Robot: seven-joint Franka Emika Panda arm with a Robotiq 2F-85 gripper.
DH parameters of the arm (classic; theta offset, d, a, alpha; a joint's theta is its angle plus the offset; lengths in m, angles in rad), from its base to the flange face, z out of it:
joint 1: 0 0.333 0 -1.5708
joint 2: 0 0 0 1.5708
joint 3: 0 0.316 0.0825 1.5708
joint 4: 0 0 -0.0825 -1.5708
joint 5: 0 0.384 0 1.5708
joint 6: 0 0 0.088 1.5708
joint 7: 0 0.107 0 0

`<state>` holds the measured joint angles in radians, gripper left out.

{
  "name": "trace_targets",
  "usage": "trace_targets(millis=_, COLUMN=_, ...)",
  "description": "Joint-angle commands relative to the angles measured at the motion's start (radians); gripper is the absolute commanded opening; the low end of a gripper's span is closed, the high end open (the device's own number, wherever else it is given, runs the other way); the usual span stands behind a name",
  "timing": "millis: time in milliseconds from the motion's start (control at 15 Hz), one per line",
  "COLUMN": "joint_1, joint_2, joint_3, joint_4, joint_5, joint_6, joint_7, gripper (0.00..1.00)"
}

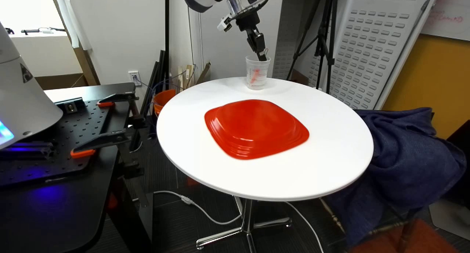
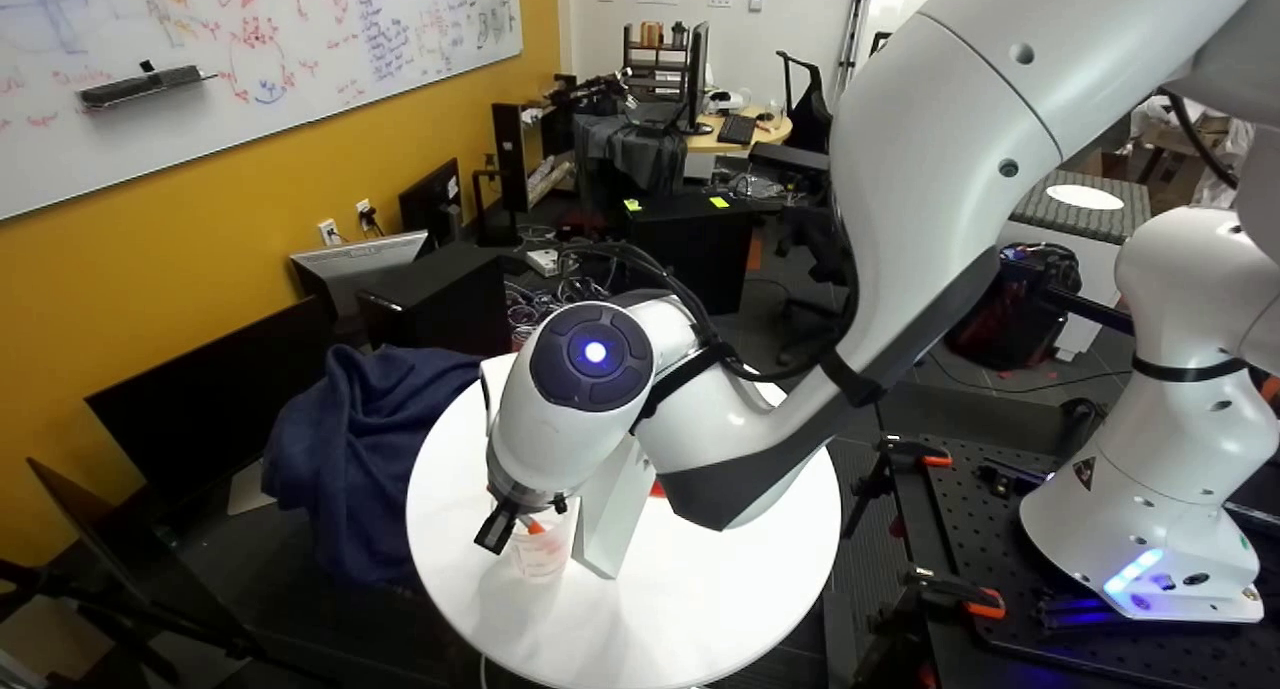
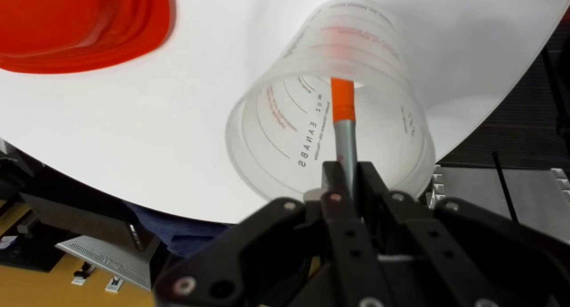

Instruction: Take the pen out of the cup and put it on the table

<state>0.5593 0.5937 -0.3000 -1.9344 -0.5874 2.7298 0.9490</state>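
Gripper (image 3: 350, 178) pressed onto the pen (image 3: 343, 104): grey barrel pinched between 2 black fingers (image 3: 372, 180), top end hidden. Orange part is pointed down into the clear cup (image 3: 387, 124) and, lower, is seen only blurred and reddish through the cup wall. Pen is seen tilted inside the cup in an exterior view; whether the cup floor is touched cannot be told. Fingertips are held at the cup's mouth; rim contact cannot be told. Cup is stood upright on the round white table (image 1: 330, 150), near its edge, and is marked with black and red print. Red square plate (image 1: 257, 124) is laid on the same table, near the middle, apart from the cup; mostly blocked by the white arm (image 2: 920, 199) in an exterior view. Arm is stretched over the table from its base (image 2: 1140, 529), mounted on the dark workbench (image 1: 47, 212), where 2 orange-tipped clamps (image 1: 83, 153) are fixed at the edge. Dark blue cloth (image 1: 407, 161) is draped beside the table. Tripod (image 1: 323, 43) is stood past the table's cup side. Whiteboard (image 2: 300, 59) covered in writing is mounted on the yellow wall (image 2: 250, 199).
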Motion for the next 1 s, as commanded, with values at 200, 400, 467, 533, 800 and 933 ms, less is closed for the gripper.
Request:
trace_targets(millis=200, joint_1=0.038, joint_2=-0.1, joint_3=-0.02, joint_4=-0.079, joint_5=-0.152, joint_6=-0.019, joint_7=0.178, gripper=0.03)
trace_targets(millis=400, joint_1=0.032, joint_2=-0.148, joint_3=-0.004, joint_4=-0.104, joint_5=-0.248, joint_6=-0.048, joint_7=0.279, gripper=0.03)
trace_targets(millis=467, joint_1=0.026, joint_2=-0.164, joint_3=0.004, joint_4=-0.111, joint_5=-0.284, joint_6=-0.061, joint_7=0.314, gripper=0.03)
trace_targets(millis=533, joint_1=0.017, joint_2=-0.18, joint_3=0.017, joint_4=-0.118, joint_5=-0.319, joint_6=-0.075, joint_7=0.347, gripper=0.03)
trace_targets(millis=800, joint_1=-0.04, joint_2=-0.243, joint_3=0.097, joint_4=-0.144, joint_5=-0.437, joint_6=-0.152, joint_7=0.461, gripper=0.03)
trace_targets(millis=933, joint_1=-0.081, joint_2=-0.274, joint_3=0.151, joint_4=-0.16, joint_5=-0.482, joint_6=-0.187, joint_7=0.507, gripper=0.03)
